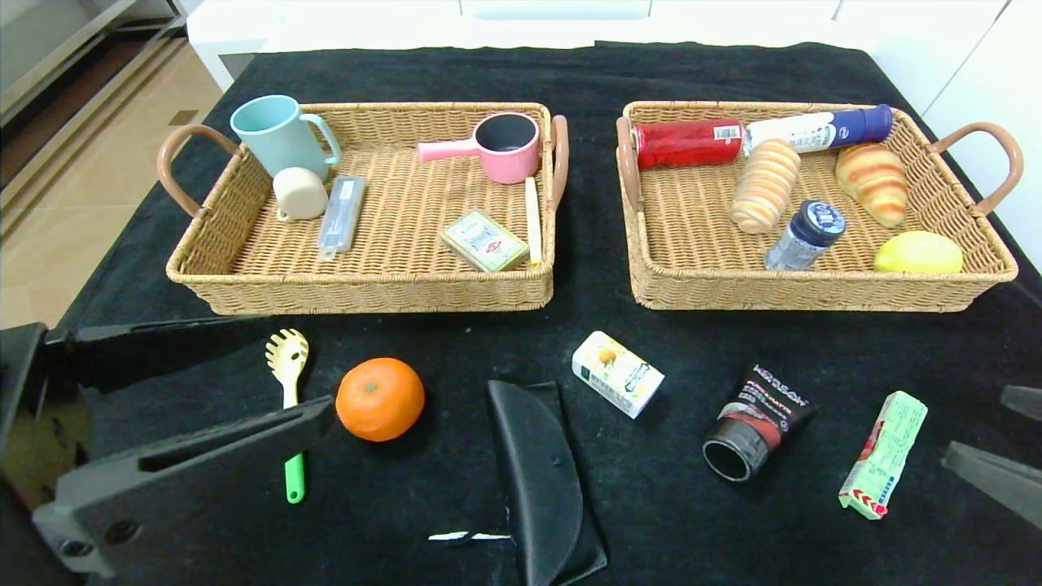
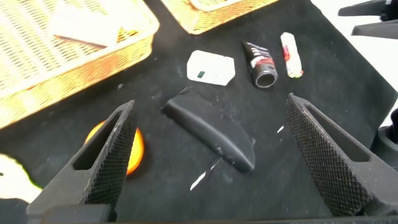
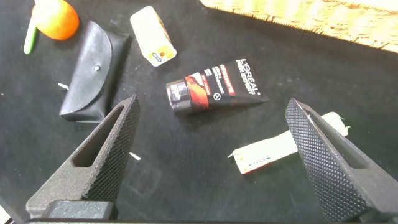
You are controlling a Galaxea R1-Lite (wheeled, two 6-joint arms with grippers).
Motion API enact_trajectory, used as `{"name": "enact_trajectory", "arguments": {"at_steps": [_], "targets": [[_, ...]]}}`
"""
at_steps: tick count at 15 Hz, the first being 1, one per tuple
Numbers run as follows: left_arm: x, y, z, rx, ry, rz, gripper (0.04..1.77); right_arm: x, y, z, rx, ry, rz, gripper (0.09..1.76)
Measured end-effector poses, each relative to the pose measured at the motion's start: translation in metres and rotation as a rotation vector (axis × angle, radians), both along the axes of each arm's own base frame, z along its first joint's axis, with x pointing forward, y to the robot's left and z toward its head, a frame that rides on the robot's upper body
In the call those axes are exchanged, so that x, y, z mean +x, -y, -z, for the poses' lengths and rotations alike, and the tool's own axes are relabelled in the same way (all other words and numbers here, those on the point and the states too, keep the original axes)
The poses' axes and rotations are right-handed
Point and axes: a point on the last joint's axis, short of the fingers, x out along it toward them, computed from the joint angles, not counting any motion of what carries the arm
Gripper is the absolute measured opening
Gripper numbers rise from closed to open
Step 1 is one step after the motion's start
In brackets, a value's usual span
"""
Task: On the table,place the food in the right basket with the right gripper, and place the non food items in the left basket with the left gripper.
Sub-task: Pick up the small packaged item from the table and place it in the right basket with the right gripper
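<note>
Both grippers' jaws gape empty; left gripper should straddle the pasta fork just beside its jaws; right gripper drops onto the packet between its jaws.

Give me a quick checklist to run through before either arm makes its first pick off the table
1. Left gripper open, empty: ok.
2. Right gripper open, empty: ok.
3. Pasta fork clear to grasp: ok, the left gripper's finger only covers part of the handle in the head view.
4. Orange, juice carton and green packet lying apart: ok.
5. Bare wicker in left basket and right basket: ok.
6. Black tube capped: cannot tell.
</note>
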Motion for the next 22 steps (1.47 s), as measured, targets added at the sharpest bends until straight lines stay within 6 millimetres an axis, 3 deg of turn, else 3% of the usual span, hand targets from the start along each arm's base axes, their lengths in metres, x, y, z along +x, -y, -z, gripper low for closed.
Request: {"name": "enact_trajectory", "arguments": {"at_steps": [6, 14, 18, 22], "targets": [[0.024, 0.016, 0.009, 0.059, -0.046, 0.014, 1.72, 0.023, -0.011, 0.002, -0.032, -0.034, -0.022, 1.71], [0.027, 0.019, 0.021, 0.087, -0.083, 0.008, 1.72, 0.046, -0.024, 0.011, -0.094, -0.071, -0.002, 1.71], [0.023, 0.015, 0.019, 0.079, -0.069, 0.004, 1.72, 0.066, -0.029, 0.001, 0.033, -0.176, 0.202, 1.71], [0.017, 0.012, 0.018, 0.071, -0.051, 0.004, 1.72, 0.079, -0.031, -0.001, -0.024, -0.323, 0.374, 1.71]]}}
